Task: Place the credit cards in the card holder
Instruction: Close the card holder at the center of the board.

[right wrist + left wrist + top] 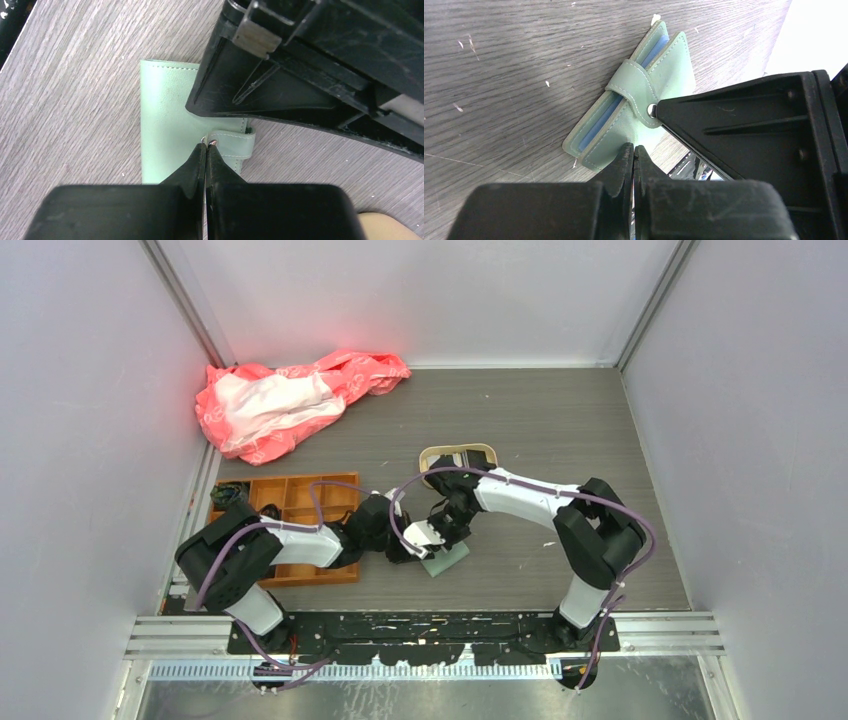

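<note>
The sage-green card holder [447,561] lies folded on the table between the two arms. In the left wrist view the card holder [624,107] has its strap wrapped over the edge to a metal snap, and blue pockets show between the covers. My left gripper [634,148] is shut, its tips touching the cover's near edge. My right gripper [206,145] is shut too, with its tips at the strap's snap on the card holder [167,125]. Nothing shows between either pair of fingers. No credit cards are in view.
An orange compartment tray [290,502] sits under the left arm. A beige round-cornered tray [458,455] lies just behind the right gripper, its corner [387,227] also in the right wrist view. A pink and white bag [290,400] lies at the back left. Walls enclose the table.
</note>
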{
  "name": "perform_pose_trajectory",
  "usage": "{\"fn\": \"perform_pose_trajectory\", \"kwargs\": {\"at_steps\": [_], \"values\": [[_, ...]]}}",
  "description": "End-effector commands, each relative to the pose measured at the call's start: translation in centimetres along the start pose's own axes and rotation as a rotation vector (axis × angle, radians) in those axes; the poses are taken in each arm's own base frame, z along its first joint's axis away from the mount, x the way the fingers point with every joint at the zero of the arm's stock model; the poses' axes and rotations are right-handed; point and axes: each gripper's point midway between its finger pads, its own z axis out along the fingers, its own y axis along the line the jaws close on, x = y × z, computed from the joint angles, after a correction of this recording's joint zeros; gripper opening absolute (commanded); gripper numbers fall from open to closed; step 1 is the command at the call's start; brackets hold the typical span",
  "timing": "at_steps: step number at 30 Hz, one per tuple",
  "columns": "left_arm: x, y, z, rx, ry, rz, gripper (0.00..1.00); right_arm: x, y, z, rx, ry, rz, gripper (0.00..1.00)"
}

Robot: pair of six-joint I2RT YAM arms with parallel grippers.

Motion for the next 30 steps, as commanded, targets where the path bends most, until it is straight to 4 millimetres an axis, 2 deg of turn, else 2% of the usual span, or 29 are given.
{"fn": "perform_pose_trajectory", "kwargs": {"at_steps": [1, 9, 30], "values": [[0.1, 0.8, 0.3, -0.031, 0.007, 0.009, 0.0, -0.7, 1.4, -0.2, -0.02, -0.003, 0.012, 0.01], [0.1, 0.9, 0.2, -0.03, 0.004, 0.006, 0.0, 0.4, 2.5, 0.1, -0.036, 0.049, -0.022, 0.01], [0.2, 0.8, 0.4, -0.023, 0.008, 0.004, 0.0, 2.2, 8.8, 3.5, -0.137, 0.176, -0.145, 0.01]]}}
